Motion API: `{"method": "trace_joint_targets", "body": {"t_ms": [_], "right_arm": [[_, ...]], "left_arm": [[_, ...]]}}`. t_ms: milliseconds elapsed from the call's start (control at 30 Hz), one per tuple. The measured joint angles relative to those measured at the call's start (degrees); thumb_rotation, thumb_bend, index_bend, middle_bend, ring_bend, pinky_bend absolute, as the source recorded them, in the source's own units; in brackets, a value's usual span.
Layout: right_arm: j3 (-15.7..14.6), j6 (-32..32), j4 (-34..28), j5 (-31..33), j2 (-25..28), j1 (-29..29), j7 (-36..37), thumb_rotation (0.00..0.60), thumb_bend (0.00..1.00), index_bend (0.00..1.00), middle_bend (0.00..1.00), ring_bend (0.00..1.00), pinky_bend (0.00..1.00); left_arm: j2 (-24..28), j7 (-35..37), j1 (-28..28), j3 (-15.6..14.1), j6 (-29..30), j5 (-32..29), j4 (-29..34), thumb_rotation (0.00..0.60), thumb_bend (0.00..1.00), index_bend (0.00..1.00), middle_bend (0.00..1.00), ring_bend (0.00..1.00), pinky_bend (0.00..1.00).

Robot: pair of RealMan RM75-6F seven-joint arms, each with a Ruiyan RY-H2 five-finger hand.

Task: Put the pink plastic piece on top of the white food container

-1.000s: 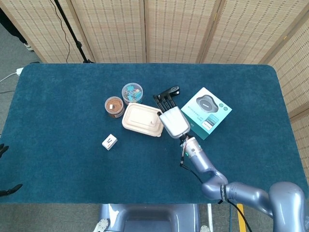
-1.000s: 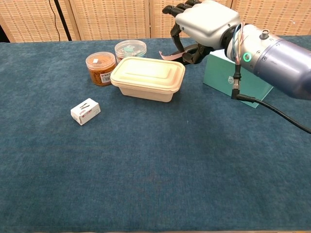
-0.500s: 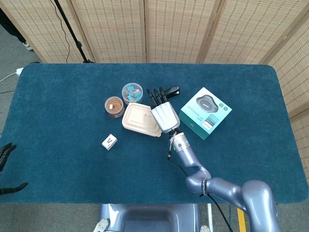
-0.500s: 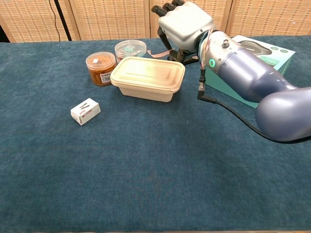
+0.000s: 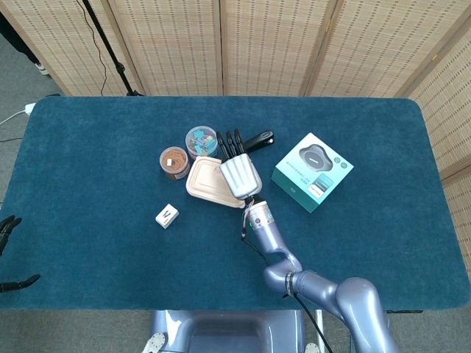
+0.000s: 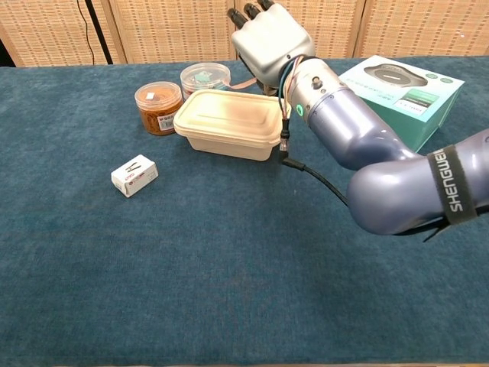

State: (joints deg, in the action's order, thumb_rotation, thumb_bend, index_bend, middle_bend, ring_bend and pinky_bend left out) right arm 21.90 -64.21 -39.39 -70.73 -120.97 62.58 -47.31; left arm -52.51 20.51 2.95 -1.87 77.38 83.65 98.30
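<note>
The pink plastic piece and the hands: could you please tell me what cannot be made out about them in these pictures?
- Pink plastic piece: chest view shows only a sliver; the right hand hides the rest. In head view the hand covers it entirely.
- Right hand's fingers: whether they grip the piece is hidden by the back of the hand, both views.
- White food container: its right end is covered in head view.
- Left hand: cut off by head view's left edge.

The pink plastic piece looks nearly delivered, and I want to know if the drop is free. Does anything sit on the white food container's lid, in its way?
Nothing visible does. The right hand holds the pink plastic piece at the far right edge of the white food container, whose lid is bare. The two jars stand beside it, not on it.
</note>
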Motion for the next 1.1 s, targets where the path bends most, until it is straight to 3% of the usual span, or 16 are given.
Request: {"method": "trace_joint_targets", "body": {"t_ms": [300,933,1033,1100], "right_arm": [[-1.8,-1.7,7.9,-1.6,-4.9,1.3,-1.1,0.6,0.56,0.63,0.0,0.0,0.0],[-0.5,-1.5,12.0,-0.7,-9.0,3.0,-0.1,0.6,0.56,0.62,0.0,0.0,0.0],[-0.8,-1.2,12.1,-0.4,-9.0,3.0,-0.2,0.6,0.56,0.5,0.0,0.0,0.0],[-1.1,-1.0,12.3,-0.4,-9.0,3.0,-0.3,0.6,0.56,0.37,0.0,0.0,0.0]], "left_arm": [[0.3,1.1,0.0,0.3,-0.2,-0.6,-0.3,0.6,0.0,0.0,0.0,0.0,0.0],[0.8,2.8,0.0,0.5,-0.5,-1.0,-0.3,0.6,0.0,0.0,0.0,0.0,0.0],[0.9,3.2,-0.1,0.6,-0.5,-0.9,-0.4,0.6,0.0,0.0,0.0,0.0,0.0],[0.9,3.4,-0.1,0.5,-0.4,-0.9,-0.5,0.6,0.0,0.0,0.0,0.0,0.0]]}}
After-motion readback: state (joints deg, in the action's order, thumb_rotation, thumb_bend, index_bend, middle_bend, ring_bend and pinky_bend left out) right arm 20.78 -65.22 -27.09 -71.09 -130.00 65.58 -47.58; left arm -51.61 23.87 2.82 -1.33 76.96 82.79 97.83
